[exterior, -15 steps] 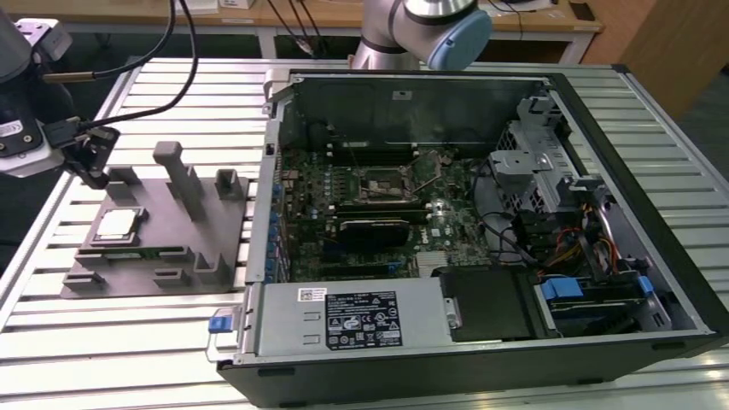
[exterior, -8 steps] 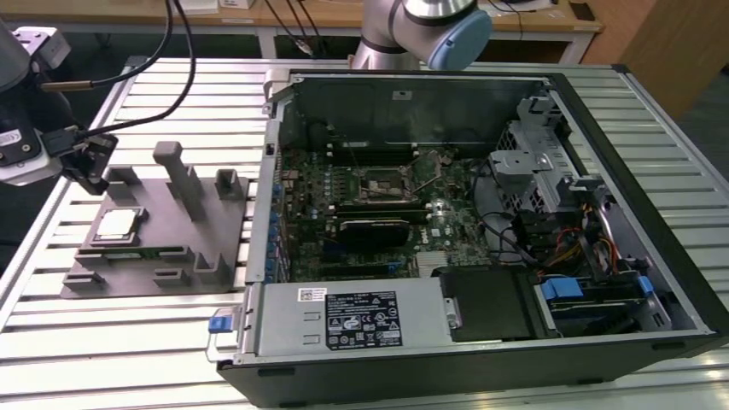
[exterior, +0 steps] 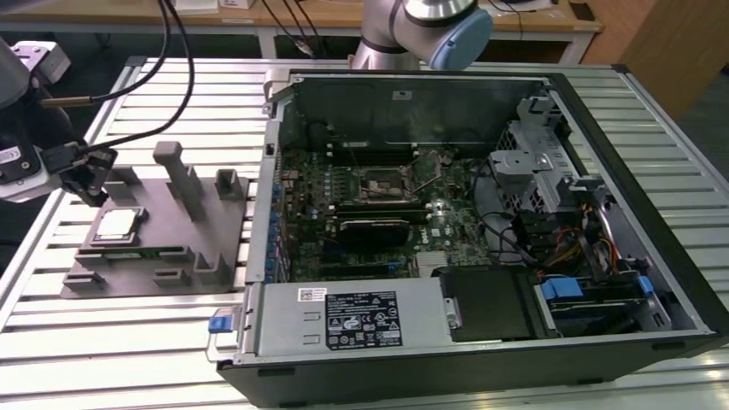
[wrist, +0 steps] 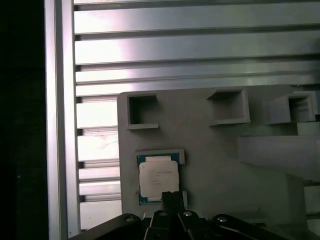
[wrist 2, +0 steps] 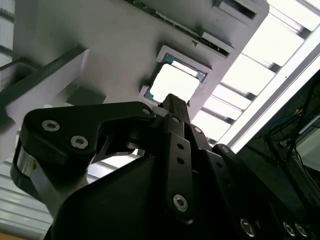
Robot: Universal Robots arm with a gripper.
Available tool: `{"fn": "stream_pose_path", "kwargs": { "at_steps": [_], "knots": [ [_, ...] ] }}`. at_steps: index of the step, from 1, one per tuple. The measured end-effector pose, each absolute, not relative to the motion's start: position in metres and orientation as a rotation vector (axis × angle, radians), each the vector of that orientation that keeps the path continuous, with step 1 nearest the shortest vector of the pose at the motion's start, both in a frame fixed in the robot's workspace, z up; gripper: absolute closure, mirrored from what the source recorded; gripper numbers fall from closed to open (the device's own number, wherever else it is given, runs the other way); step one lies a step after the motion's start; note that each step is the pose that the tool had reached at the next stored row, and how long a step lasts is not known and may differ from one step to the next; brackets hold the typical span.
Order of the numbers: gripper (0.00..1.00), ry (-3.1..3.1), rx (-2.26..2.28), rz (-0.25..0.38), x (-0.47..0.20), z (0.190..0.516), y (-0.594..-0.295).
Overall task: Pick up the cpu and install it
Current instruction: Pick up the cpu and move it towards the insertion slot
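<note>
Open computer case fills the exterior view's centre and right; grey fixture plate at the exterior view's left, cpu flat in a pocket there. Gripper hovers just by the cpu, fingers pressed together, holding nothing. Risk: lowered like this, tips would likely strike the lid and skew the chip.
</note>
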State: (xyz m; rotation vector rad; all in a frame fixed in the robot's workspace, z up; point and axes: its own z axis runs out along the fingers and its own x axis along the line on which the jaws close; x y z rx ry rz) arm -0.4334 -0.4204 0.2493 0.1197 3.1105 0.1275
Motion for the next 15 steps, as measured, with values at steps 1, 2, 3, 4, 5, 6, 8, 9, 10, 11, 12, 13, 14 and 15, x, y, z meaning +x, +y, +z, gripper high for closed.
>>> {"fn": "stream_pose_path", "kwargs": {
  "at_steps": [1,2,3,4,5,6,8,9,10,11,12,13,14,15],
  "knots": [
    [0.89,3.111,0.12,0.128,-0.433,0.248,-0.421],
    [0.89,3.111,0.12,0.128,-0.433,0.246,-0.422],
    [0.89,3.111,0.12,0.128,-0.433,0.244,-0.423],
    [0.89,3.111,0.12,0.128,-0.433,0.242,-0.423],
    [0.89,3.111,0.12,0.128,-0.433,0.24,-0.423],
    [0.89,3.111,0.12,0.128,-0.433,0.239,-0.423],
    [0.89,3.112,0.12,0.127,-0.433,0.235,-0.423],
    [0.89,3.112,0.12,0.127,-0.433,0.233,-0.423],
    [0.89,3.112,0.12,0.127,-0.433,0.231,-0.423],
    [0.89,3.112,0.12,0.128,-0.433,0.229,-0.423],
    [0.89,3.112,0.12,0.127,-0.433,0.228,-0.423],
    [0.89,3.112,0.12,0.127,-0.433,0.226,-0.424],
    [0.89,3.112,0.12,0.127,-0.434,0.224,-0.424],
    [0.89,3.112,0.12,0.128,-0.434,0.222,-0.424]
  ]
}}
